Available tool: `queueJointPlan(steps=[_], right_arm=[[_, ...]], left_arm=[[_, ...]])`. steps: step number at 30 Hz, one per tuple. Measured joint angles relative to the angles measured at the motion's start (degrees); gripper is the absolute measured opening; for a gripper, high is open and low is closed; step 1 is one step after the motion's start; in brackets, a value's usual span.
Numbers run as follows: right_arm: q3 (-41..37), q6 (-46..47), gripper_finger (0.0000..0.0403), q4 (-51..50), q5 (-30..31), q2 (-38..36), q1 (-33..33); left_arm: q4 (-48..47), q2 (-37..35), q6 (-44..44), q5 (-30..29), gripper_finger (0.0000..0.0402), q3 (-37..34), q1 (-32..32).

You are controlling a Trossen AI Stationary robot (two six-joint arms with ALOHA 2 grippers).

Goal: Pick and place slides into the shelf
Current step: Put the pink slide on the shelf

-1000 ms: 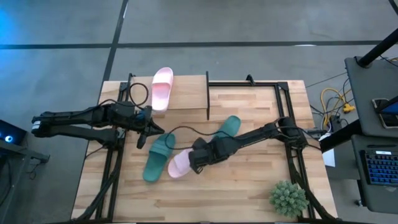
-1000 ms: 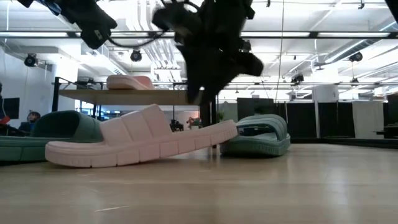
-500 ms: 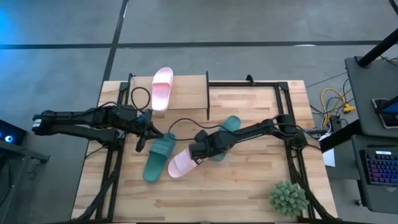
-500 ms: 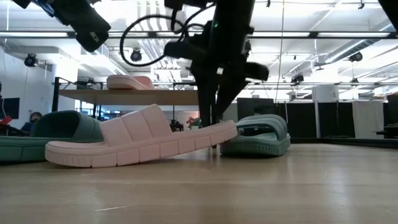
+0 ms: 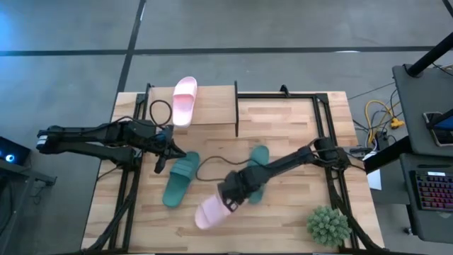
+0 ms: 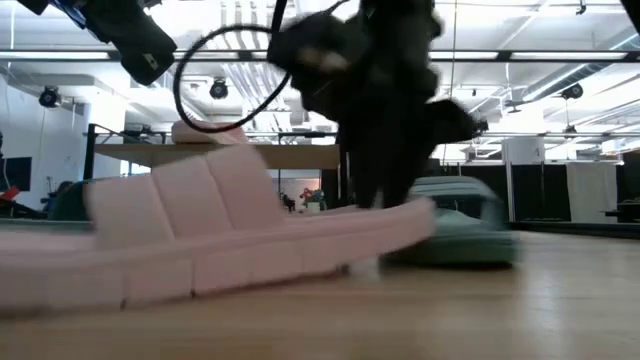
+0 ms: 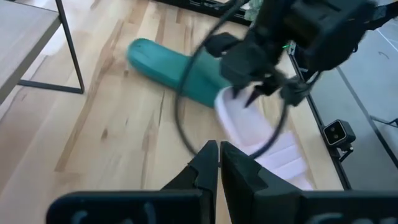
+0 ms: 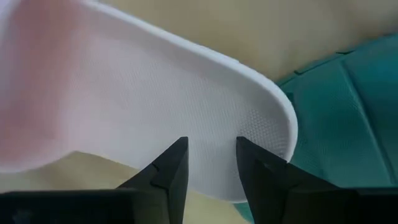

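My right gripper (image 5: 232,195) is down at the table's middle near side, shut on a pale pink slide (image 5: 212,211) (image 6: 220,250). A teal slide (image 5: 256,173) (image 6: 450,230) lies just to its right on the table. The other teal slide (image 5: 180,178) lies flat left of centre. My left gripper (image 5: 164,150) (image 7: 217,158) hovers shut above the table next to that slide and touches nothing. The second pink slide (image 5: 184,99) rests sole-down on the shelf's plank top (image 5: 212,106) at the far edge. My right gripper has the pink slide by its heel end (image 8: 211,134), the fingers (image 8: 171,168) coming from above and slanting down. How they close on it is hidden by the fingers themselves. The heel end (image 6: 415,215) is raised and the slide tilts down toward its toe end.
A spiky green potted plant (image 5: 328,225) stands at the near right corner. Black frame rails run along the table's left and right sides. A loose cable (image 5: 212,159) loops over the table between the two arms. Bare wood lies along the near edge.
My right gripper has moved toward the table's near edge and has drawn the pink slide along with it, away from the left teal slide. The teal slide beside the right gripper has also shifted a little toward the near edge.
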Motion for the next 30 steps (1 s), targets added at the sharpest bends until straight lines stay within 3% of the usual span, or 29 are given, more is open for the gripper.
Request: queueJointPlan(steps=[4, 9, 16, 25, 30], right_arm=[[-0.04, 1.13, 0.0125, 0.19, -6.66, -0.02, 1.6], [-0.09, 3.13, 0.0123, 4.95, -6.36, -0.22, 3.56], [3.38, -1.39, 0.0123, 6.86, 0.21, -1.29, 5.72], [4.19, -5.99, 0.0122, 9.9, -1.16, -1.16, 9.27], [1.54, -5.99, 0.0123, 19.41, -1.34, -1.16, 11.09]], left_arm=[[0.2, 0.31, -0.02, 0.0, 0.0004, -0.06, 0.0], [0.32, 0.28, -0.83, -0.01, 0.0004, -0.08, -0.19], [0.36, 0.2, -1.63, 0.0, 0.0004, -0.08, -2.9], [0.31, 0.58, -6.03, -0.48, 0.0004, -0.1, -8.69], [0.24, 0.68, -7.88, -2.0, 0.0004, -0.13, -12.86]])
